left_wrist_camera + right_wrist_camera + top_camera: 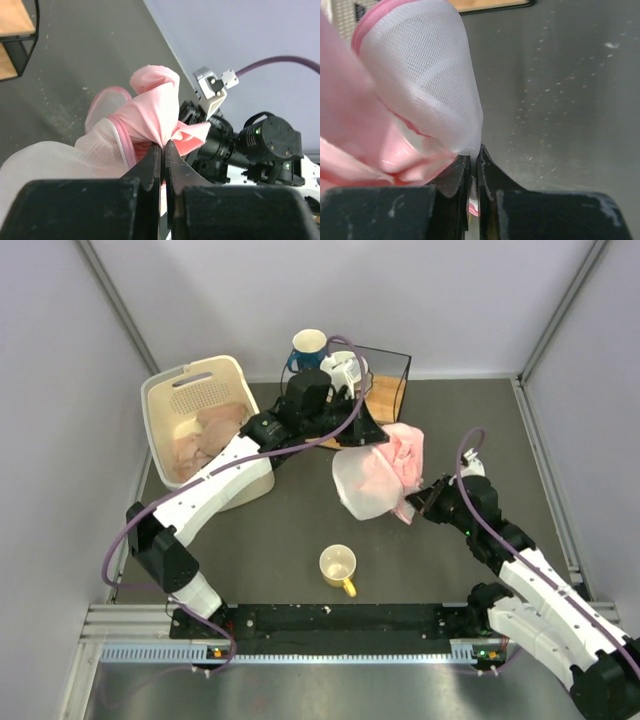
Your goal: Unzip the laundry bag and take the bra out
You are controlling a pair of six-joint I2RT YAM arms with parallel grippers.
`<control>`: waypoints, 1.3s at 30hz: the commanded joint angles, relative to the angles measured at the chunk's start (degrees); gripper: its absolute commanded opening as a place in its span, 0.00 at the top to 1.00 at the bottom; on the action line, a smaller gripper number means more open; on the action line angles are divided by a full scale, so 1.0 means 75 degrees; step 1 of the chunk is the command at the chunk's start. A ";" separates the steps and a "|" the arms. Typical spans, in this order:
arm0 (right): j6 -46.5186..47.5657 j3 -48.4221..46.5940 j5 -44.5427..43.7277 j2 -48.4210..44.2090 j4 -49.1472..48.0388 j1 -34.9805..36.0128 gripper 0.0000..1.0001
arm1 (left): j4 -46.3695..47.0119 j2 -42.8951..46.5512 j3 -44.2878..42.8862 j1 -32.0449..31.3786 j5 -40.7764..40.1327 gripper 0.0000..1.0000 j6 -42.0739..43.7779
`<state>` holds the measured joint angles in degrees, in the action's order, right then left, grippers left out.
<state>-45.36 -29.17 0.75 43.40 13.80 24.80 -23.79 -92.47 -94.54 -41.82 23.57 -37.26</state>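
The laundry bag (pixel 360 485) of white mesh with a pink zip rim is held up off the table between my two grippers. The pink bra (pixel 405 450) bulges out of its open top. My left gripper (pixel 374 438) is shut on a bunched fold of the bra (pixel 152 107), just beside the bag's pink rim (pixel 124 141). My right gripper (pixel 418 502) is shut on the bag's mesh edge (pixel 427 85), with pink fabric (pixel 345 125) showing to its left. The left wrist view shows the jaws (pixel 163 146) pressed together on pink cloth; the right wrist view shows them (pixel 473 156) pinching mesh.
A cream slotted basket (pixel 178 390) with peach-beige cloths (pixel 205 435) stands at the back left. A yellow mug (pixel 338 568) stands near the front middle. A blue mug (pixel 308 345), a white mug (pixel 342 368) and a black wire rack with a wooden shelf (pixel 388 392) stand at the back.
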 commanded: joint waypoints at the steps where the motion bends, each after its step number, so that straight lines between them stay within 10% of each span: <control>1: -0.0069 0.0186 0.1012 -0.0220 -0.0784 0.0209 1.00 | 0.1648 -0.0280 -0.0004 -0.0095 -0.0049 1.00 -0.0704; 21: 0.0376 -0.0177 -0.0920 -0.0525 0.0468 0.0444 1.00 | 0.0279 0.1031 -0.1024 0.0982 -0.0669 1.00 0.0373; 39: 0.1982 -0.2004 -0.1424 -0.0454 0.1077 -0.0704 1.00 | -0.1106 0.1512 0.0310 0.5305 -0.2826 1.00 0.0585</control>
<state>-35.79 -38.20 -6.87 40.93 21.34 20.97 -32.80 -80.49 -96.16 -6.28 6.31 -31.73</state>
